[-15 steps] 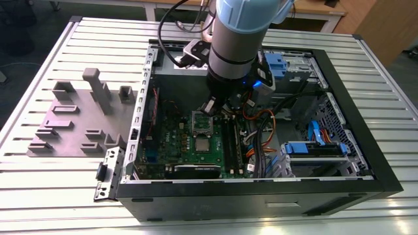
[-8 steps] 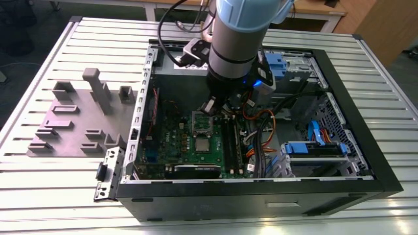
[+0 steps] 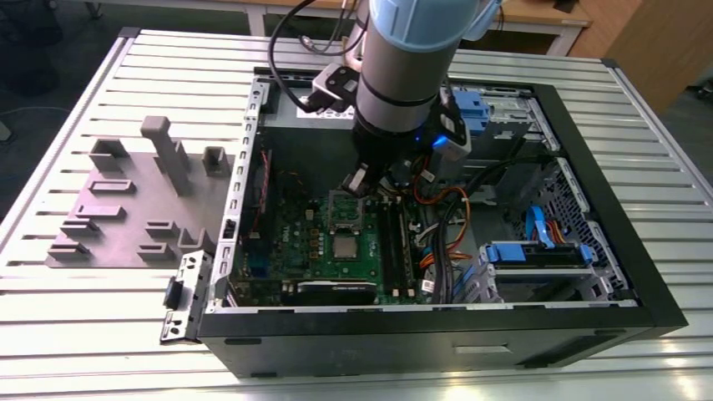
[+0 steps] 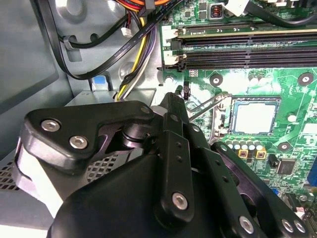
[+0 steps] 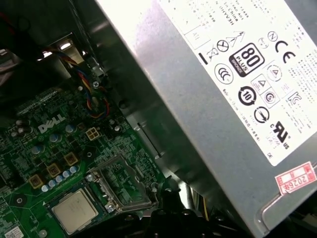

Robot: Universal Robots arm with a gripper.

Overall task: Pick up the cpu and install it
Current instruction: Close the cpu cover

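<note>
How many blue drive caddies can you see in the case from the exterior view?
2. One blue caddy sits at the far end of the computer case, just behind the arm. The other blue caddy is near the front, toward the exterior view's right. The arm may hide more.

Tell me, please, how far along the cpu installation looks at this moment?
The cpu already lies flat in its socket on the green motherboard, seen too in both wrist views. The metal socket frame beside it stands swung open, so the chip is seated but not clamped. The claw hangs above the board near the frame, apart from the cpu; it is shut and grips nothing.
</note>
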